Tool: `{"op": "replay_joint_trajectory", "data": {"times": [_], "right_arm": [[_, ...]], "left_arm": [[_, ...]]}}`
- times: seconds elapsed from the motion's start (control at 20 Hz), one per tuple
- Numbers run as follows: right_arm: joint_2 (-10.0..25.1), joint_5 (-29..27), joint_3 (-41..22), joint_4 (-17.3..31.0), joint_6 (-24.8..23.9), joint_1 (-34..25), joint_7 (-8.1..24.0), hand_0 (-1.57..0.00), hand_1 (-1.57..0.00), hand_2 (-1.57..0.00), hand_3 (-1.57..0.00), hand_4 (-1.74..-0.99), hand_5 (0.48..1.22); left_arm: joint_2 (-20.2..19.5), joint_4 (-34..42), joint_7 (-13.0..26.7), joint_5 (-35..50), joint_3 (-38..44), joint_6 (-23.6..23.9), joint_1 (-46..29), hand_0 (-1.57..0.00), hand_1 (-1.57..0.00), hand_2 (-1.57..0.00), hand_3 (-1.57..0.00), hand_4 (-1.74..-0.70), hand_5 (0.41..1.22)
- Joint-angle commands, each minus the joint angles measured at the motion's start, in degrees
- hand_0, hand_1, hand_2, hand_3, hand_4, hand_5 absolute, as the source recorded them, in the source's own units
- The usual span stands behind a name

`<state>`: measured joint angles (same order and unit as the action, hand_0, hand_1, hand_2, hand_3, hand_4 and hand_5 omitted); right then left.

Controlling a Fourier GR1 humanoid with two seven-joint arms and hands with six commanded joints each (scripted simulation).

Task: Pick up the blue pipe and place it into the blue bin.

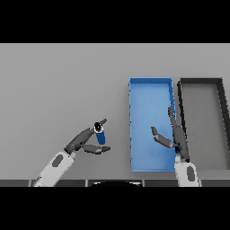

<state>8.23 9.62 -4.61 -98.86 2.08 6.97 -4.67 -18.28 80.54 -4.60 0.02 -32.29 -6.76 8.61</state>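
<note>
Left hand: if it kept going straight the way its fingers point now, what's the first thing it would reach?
The left hand points toward the view's right, with the blue pipe at its fingertips. Beyond that, the blue bin near wall comes first, though height above the table is unclear.

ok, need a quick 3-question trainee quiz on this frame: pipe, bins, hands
1. True or false: the blue pipe already lies inside the blue bin.
2. Which hand is at the pipe? A) left hand B) right hand
3. Fill in: the black bin sits on the blue bin's ____ side.

Key:
1. False. The pipe is over the grey table, left of the blue bin, between the left hand's fingers and thumb.
2. A. The right hand hangs open over the blue bin's right edge.
3. Right.
</note>
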Motion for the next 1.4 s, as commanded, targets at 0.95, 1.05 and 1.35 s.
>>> {"op": "replay_joint_trajectory", "data": {"times": [0.95, 1.05, 1.35], "right_arm": [[0.09, -0.29, 0.19, 0.84, 0.41, -0.52, 0.14, 0.00, 0.00, 0.00, 0.00, -1.217, 0.631], [-0.36, -0.89, 0.12, 1.78, 0.90, -0.38, -0.46, 0.00, 0.00, 0.00, 0.00, -1.225, 0.630], [0.44, 0.87, 0.21, 1.36, -0.15, -1.06, -0.09, 0.00, 0.00, 0.00, 0.00, -1.194, 0.642]], "left_arm": [[8.59, -0.06, -7.52, 3.39, -0.14, 1.97, -0.51, -1.44, -1.46, -1.48, -1.47, -1.48, 1.179], [8.89, 1.63, -7.74, 3.62, 0.50, 2.03, 0.48, -1.49, -1.50, -1.51, -1.51, -1.47, 1.194], [10.04, 8.79, -4.90, 4.45, 0.27, 0.92, 3.11, -1.55, -1.55, -1.56, -1.55, -1.47, 1.214]]}}
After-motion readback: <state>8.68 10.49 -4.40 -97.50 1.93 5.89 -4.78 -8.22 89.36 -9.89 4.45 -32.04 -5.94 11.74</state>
